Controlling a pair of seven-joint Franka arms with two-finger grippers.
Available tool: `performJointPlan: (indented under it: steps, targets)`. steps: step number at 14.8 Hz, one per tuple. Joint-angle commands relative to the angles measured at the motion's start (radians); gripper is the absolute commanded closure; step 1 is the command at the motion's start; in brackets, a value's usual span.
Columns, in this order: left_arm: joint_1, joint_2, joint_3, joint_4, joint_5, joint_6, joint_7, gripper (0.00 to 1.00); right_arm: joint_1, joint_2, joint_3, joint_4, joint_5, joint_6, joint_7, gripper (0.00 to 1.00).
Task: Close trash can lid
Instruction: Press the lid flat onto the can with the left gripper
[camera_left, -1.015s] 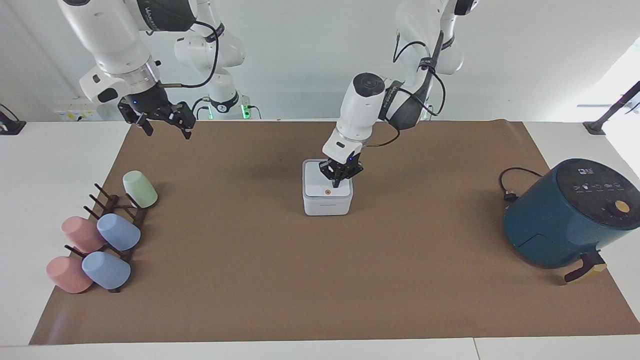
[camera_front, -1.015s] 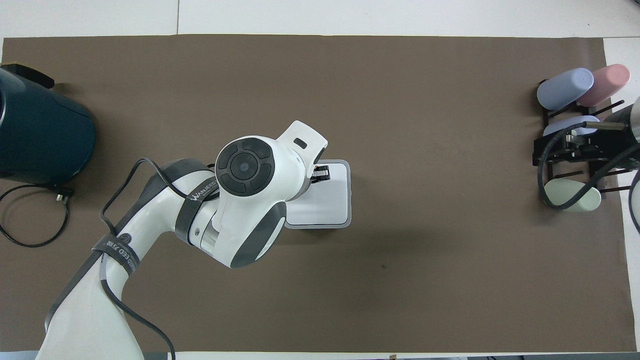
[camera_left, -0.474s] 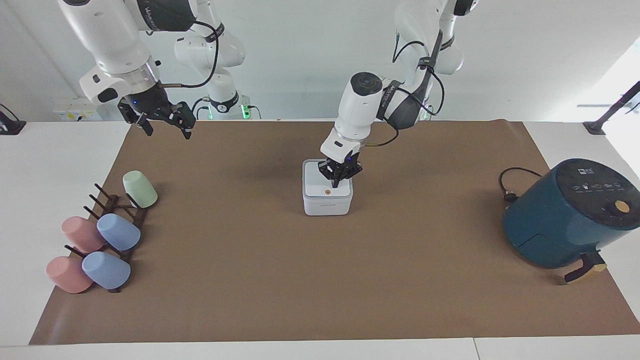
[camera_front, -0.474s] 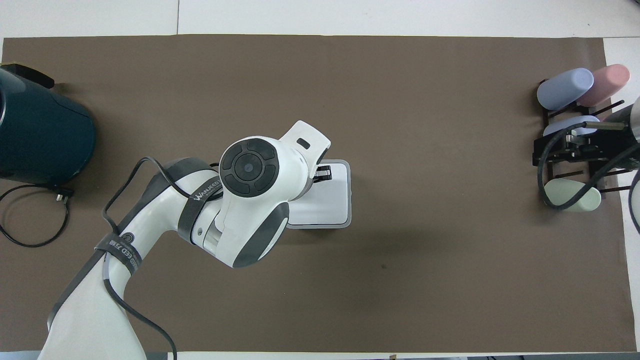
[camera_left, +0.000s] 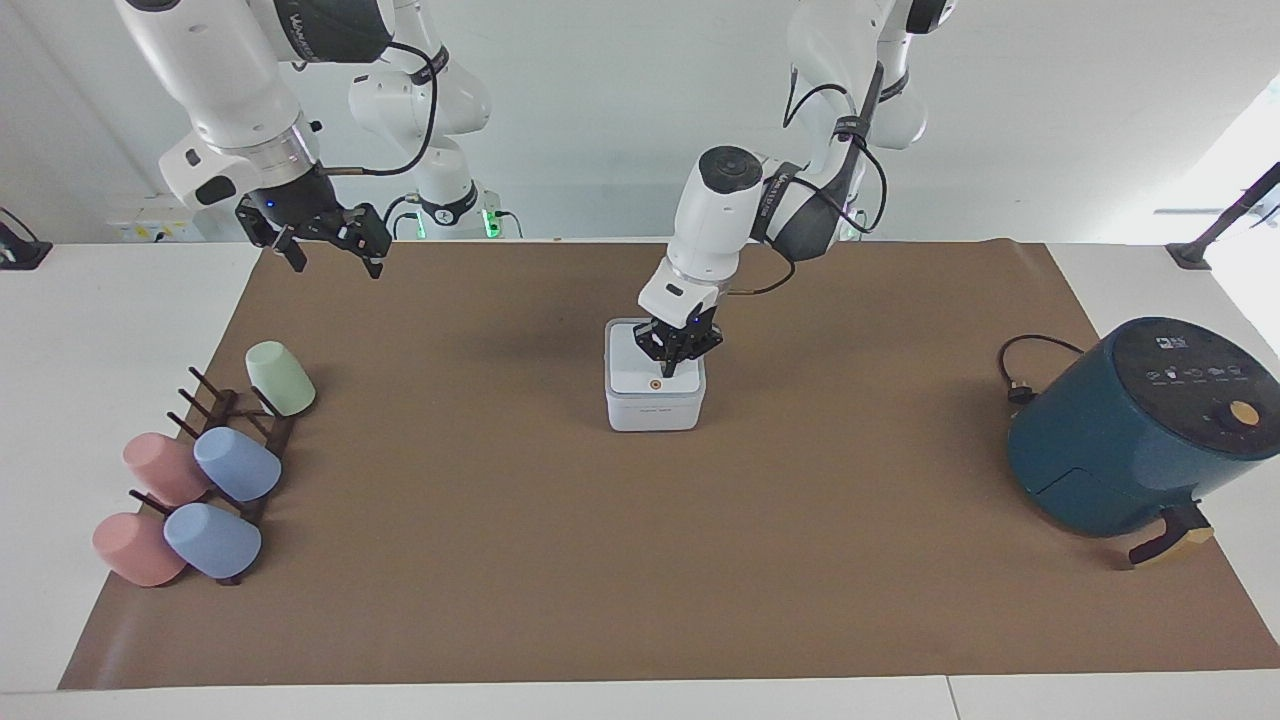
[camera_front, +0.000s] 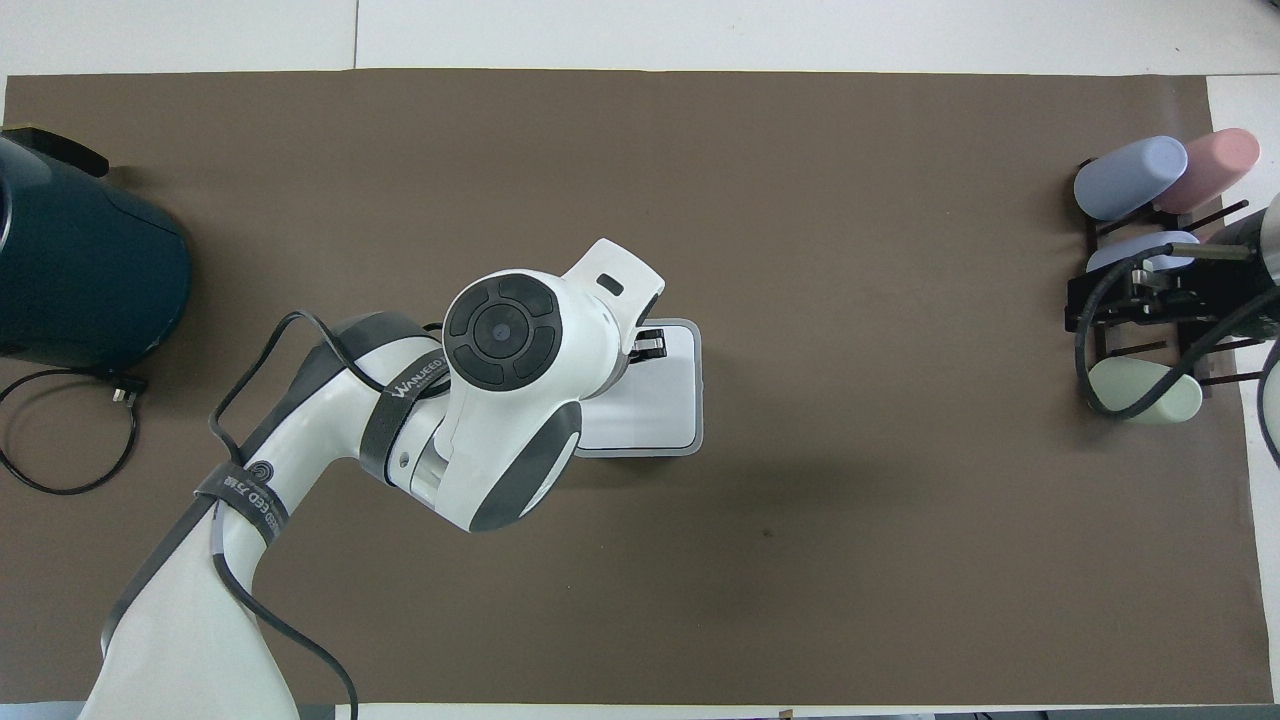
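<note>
The white trash can (camera_left: 655, 410) stands in the middle of the brown mat. Its lid (camera_left: 628, 365) lies flat on top, orange dot facing up. My left gripper (camera_left: 667, 368) points down with its fingers together, its tip at the lid's surface just beside the orange dot, near the edge farther from the robots. In the overhead view the left arm covers part of the trash can (camera_front: 660, 400), and the left gripper (camera_front: 648, 345) shows over its edge farther from the robots. My right gripper (camera_left: 333, 255) waits open, raised at the right arm's end.
A teal air fryer (camera_left: 1130, 430) with a black cable (camera_left: 1020, 365) stands at the left arm's end. A dark rack (camera_left: 235, 440) holding pastel cups lies at the right arm's end, under the right gripper (camera_front: 1140, 290) in the overhead view.
The left arm has shifted slightly toward the right arm's end, its gripper tip sliding a little along the lid. The lid stays flat. The right arm has not moved.
</note>
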Motion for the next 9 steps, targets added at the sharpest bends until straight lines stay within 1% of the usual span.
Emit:
performJointPlan:
  steps: [1, 5, 7, 9]
  targets:
    - [-0.013, 0.06, 0.003, 0.019, 0.014, 0.042, -0.018, 1.0, -0.012, -0.005, 0.006, -0.001, 0.018, -0.016, 0.002, 0.0]
    - [-0.026, 0.068, 0.003, 0.019, 0.014, 0.036, -0.018, 1.0, -0.012, -0.005, 0.006, -0.001, 0.02, -0.016, 0.002, 0.0]
    - [-0.018, 0.066, 0.003, 0.036, 0.014, 0.02, -0.012, 1.0, -0.012, -0.005, 0.006, -0.001, 0.018, -0.016, 0.002, 0.0]
    - [-0.006, 0.033, 0.003, 0.057, 0.014, -0.047, -0.006, 1.0, -0.012, -0.005, 0.006, -0.001, 0.018, -0.016, 0.002, 0.0]
